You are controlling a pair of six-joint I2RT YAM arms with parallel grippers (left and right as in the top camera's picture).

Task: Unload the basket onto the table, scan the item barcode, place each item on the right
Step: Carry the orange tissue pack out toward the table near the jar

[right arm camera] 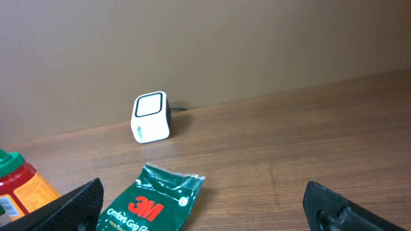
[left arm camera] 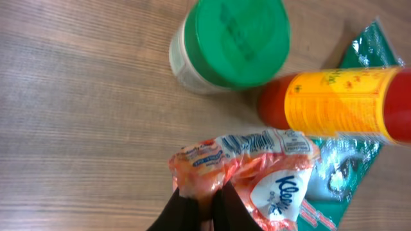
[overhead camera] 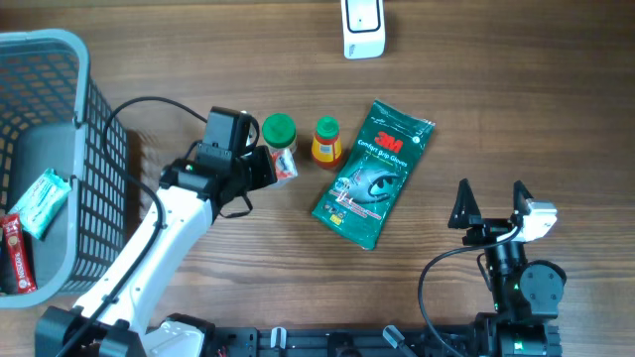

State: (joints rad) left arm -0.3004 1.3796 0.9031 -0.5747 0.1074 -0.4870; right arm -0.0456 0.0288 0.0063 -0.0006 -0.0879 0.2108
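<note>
Wooden table (overhead camera: 198, 59) fills our overhead view. Our left gripper (overhead camera: 270, 167) pinches the tissue pack (overhead camera: 286, 166) tightly, just below the jar (overhead camera: 279, 130). The bottle (overhead camera: 326, 141) stands just right of the jar, and the gloves pack (overhead camera: 374, 174) lies aslant beyond it. The scanner (overhead camera: 363, 27) sits at the far edge, well apart from the tissue pack, with jar and bottle close on that side of it. A basket (overhead camera: 99, 178) at the left holds a teal packet (overhead camera: 40, 201) and a red bar (overhead camera: 17, 253). Our right gripper (overhead camera: 491, 203) waits near the front right, spread wide and empty.

From the left wrist, our dark fingers (left arm camera: 186, 208) clamp the lower edge of the crumpled orange wrapper. A barcode (left arm camera: 257, 140) shows along its upper edge, facing the camera. The green-lidded jar crowds in above, the bottle crosses the right side, and the gloves pack lies behind the tissues. We cannot tell whether the tissue pack touches the table.

From the right wrist, both fingers sit at the lower corners, far apart. The scanner stands by the wall, its window towards us. The gloves pack lies near, and the bottle peeks in at the left edge.
</note>
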